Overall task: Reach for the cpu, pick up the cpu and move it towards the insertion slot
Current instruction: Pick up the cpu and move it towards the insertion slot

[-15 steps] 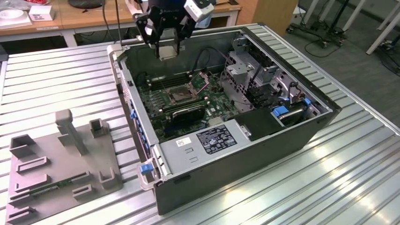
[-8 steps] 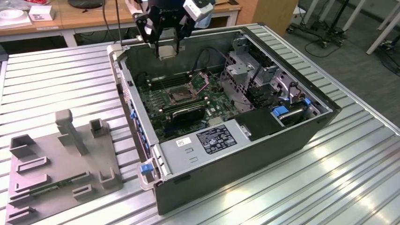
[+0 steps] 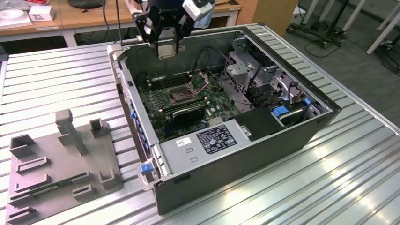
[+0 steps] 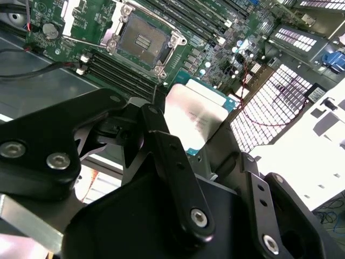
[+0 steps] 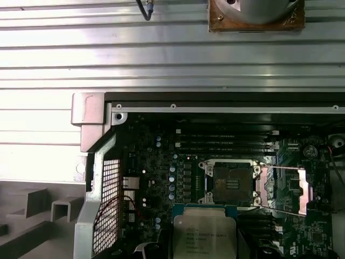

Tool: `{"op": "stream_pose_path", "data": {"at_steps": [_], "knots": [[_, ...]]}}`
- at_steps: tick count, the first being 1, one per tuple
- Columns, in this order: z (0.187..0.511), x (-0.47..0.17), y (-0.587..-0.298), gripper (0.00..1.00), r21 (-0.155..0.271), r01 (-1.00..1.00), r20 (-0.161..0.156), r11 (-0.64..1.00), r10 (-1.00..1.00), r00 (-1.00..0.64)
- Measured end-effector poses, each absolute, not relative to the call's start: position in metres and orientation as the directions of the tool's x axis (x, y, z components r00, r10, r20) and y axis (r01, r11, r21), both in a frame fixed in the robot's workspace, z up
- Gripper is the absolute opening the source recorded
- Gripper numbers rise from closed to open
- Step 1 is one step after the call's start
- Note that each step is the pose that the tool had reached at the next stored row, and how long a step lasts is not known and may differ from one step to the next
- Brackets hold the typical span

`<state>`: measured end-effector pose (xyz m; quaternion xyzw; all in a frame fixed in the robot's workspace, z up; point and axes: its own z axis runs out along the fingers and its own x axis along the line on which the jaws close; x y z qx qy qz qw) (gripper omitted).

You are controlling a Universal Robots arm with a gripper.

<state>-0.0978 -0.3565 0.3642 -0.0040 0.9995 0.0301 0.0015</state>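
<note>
While the arm hangs above the open computer case (image 3: 300, 136), the gripper (image 3: 166, 50) sits over the case's far edge in the exterior view, with the fingers (image 4: 161, 145) clenched on the cpu (image 4: 197, 116). In the second wrist view the chip's pale metal face shows between the dark linkages, its green border visible along one edge. In the first wrist view the cpu (image 5: 204, 234) appears as a pale square with a green rim, held clear of the board.

The insertion slot (image 5: 230, 183) lies on the green motherboard (image 5: 161, 172) inside the case. Its silvery frame surrounds a dark centre, and in the first wrist view it sits just beside the held chip, apart from it. In the second wrist view the insertion slot (image 4: 143, 40) is near the chip, with long black memory slots (image 4: 121, 70) running along the socket's sides. In the exterior view the socket (image 3: 177, 96) lies lower in the case than the gripper.

On the ribbed metal bench (image 3: 56, 89), the grey plastic tray (image 3: 59, 164) rests close beside the case, toward the exterior view's left. A thin green memory stick (image 3: 59, 183) lies in one of the tray's long recesses. Whether the chip is level or tilted cannot be told.
</note>
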Motion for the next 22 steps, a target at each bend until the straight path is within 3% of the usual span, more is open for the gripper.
{"op": "stream_pose_path", "data": {"at_steps": [22], "knots": [[0.3628, -0.0979, -0.3467, 0.55, 0.060, -0.008, -0.004, 0.998, -0.008, -1.000]]}}
